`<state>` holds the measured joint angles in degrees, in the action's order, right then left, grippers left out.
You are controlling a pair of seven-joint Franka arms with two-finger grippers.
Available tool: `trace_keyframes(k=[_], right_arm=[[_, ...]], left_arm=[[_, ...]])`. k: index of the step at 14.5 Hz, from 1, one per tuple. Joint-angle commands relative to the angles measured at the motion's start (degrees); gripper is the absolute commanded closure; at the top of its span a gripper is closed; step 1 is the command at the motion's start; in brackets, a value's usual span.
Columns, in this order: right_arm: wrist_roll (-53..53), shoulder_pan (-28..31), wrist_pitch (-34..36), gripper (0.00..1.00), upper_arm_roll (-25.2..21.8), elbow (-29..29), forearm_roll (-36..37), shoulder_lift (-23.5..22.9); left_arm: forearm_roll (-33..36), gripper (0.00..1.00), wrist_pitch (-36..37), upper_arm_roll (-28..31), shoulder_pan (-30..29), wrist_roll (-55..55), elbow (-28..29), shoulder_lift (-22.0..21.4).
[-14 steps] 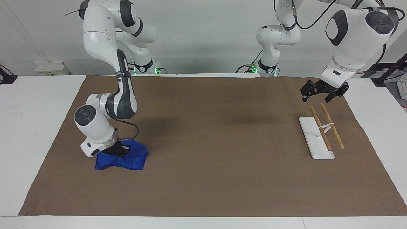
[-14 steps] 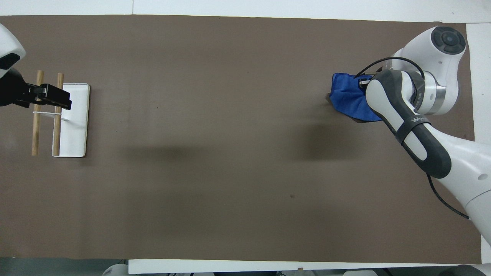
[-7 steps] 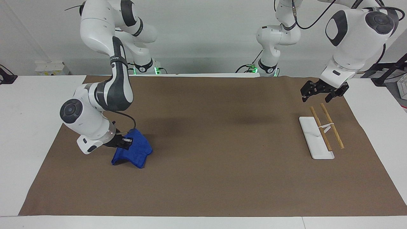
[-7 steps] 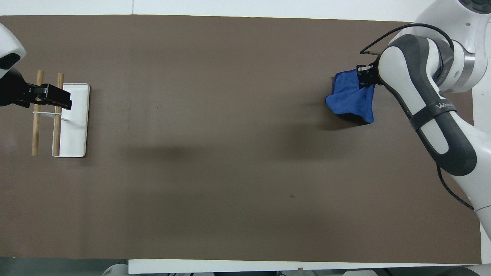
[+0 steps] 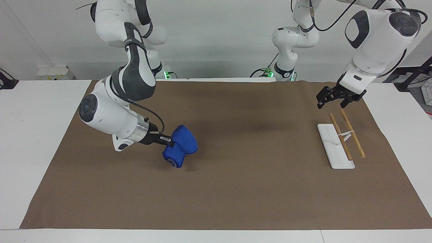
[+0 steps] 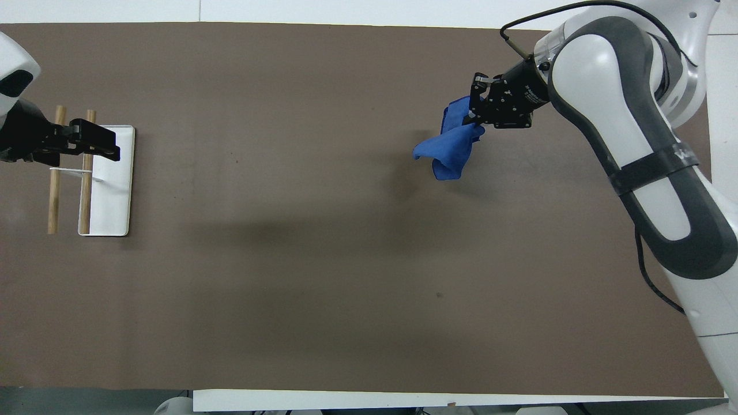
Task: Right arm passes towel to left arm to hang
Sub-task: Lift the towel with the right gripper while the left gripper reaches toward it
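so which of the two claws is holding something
The right claw, up over the brown mat toward the right arm's end, is shut on the blue towel. The left claw holds nothing; it hovers open over the wooden rods.

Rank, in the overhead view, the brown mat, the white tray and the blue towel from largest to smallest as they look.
1. brown mat
2. white tray
3. towel: bunched and lifted, so nearly like the tray; unsure.
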<state>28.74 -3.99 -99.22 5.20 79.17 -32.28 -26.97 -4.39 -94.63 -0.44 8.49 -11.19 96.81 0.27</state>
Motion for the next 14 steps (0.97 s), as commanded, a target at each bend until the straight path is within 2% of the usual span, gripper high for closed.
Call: trace_keyframes(k=[1,4,6,9,11,14], right_arm=[[8.49,-1.01,-0.70,1.00,0.33,0.19,-10.13,1.48],[14.65,-3.12,-6.23,1.00,0.42,1.94,-18.58,2.79],[17.91,-5.31,-8.43,1.00,0.33,3.26,-24.48,3.41],[20.91,-8.13,-15.36,1.00,0.42,8.26,-29.75,5.95],[21.00,-9.97,-20.11,1.00,0.42,11.69,-35.11,7.71],[21.53,-11.29,-21.80,1.00,0.42,14.34,-42.06,8.86]], left_arm=[[-3.15,0.01,0.59,-2.01,-0.22,-12.22,1.01,-0.97],[-6.49,0.01,-0.29,-5.00,-0.57,-29.09,1.01,-1.06],[-11.49,0.01,-2.03,-5.53,-0.66,-39.48,1.71,-1.06],[-17.12,0.01,-8.09,-6.23,-0.84,-50.73,4.87,-1.06],[-18.28,0.01,-12.40,-8.94,-0.84,-59.43,5.05,-0.71],[-19.59,0.01,-19.08,-11.85,-0.84,-65.79,5.93,0.61]])
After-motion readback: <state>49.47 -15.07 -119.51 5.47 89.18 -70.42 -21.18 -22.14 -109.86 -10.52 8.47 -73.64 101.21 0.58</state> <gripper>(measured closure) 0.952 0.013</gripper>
